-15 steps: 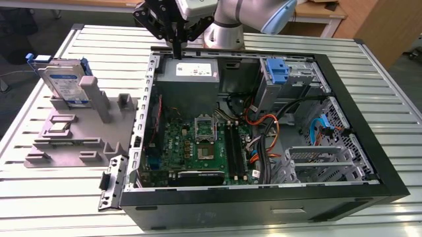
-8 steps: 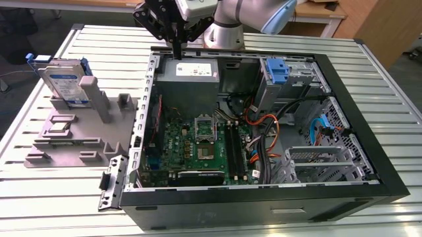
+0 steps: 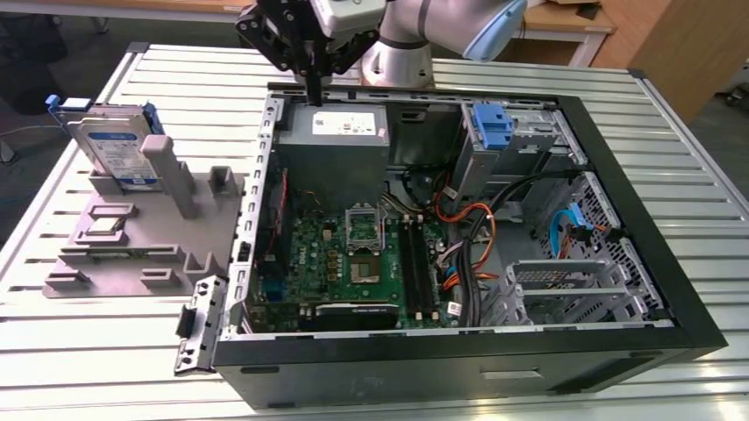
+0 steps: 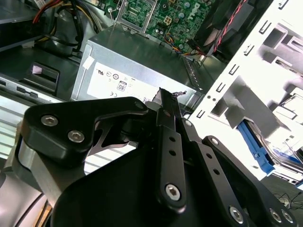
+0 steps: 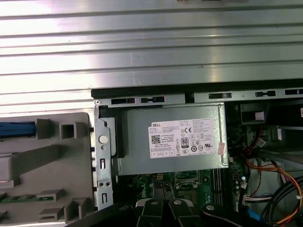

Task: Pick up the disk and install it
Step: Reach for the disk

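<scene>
Disk (image 3: 115, 149) stands on edge, long axis upright, in a grey holder (image 3: 129, 259), well to the exterior view's left of the gripper (image 3: 315, 98). The gripper's fingers are pressed together and empty, over the power supply (image 3: 339, 128).

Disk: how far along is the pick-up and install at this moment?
Done: nothing that shows. The disk stands upright in the grey fixture at the exterior view's left, outside the computer case. In hand: nothing. The gripper hangs shut and empty just above the power supply box, apart from the disk. Left: both the pick-up and the install.
</scene>
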You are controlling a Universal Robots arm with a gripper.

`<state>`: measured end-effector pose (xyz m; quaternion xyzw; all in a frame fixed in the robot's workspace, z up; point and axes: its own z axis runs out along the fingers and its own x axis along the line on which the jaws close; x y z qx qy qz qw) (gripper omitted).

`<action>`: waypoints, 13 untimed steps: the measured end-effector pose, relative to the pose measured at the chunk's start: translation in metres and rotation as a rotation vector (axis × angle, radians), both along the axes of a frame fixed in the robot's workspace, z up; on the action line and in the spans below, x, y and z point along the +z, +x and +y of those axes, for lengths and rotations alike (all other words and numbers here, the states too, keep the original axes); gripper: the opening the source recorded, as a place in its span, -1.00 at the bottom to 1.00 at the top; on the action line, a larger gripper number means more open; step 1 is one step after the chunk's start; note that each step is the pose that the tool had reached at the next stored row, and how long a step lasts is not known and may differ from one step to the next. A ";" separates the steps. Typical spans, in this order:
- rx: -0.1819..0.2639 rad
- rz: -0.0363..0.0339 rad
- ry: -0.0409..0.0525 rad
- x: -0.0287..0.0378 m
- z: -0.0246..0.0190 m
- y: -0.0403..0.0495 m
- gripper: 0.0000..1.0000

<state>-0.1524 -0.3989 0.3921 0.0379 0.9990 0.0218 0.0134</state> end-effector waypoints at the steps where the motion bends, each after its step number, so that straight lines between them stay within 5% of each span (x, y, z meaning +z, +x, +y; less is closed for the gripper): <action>1: 0.000 0.0000 0.0000 0.0000 0.0000 -0.0007 -0.80; 13: 0.000 -0.0004 -0.0002 -0.0005 0.0000 -0.0182 -0.80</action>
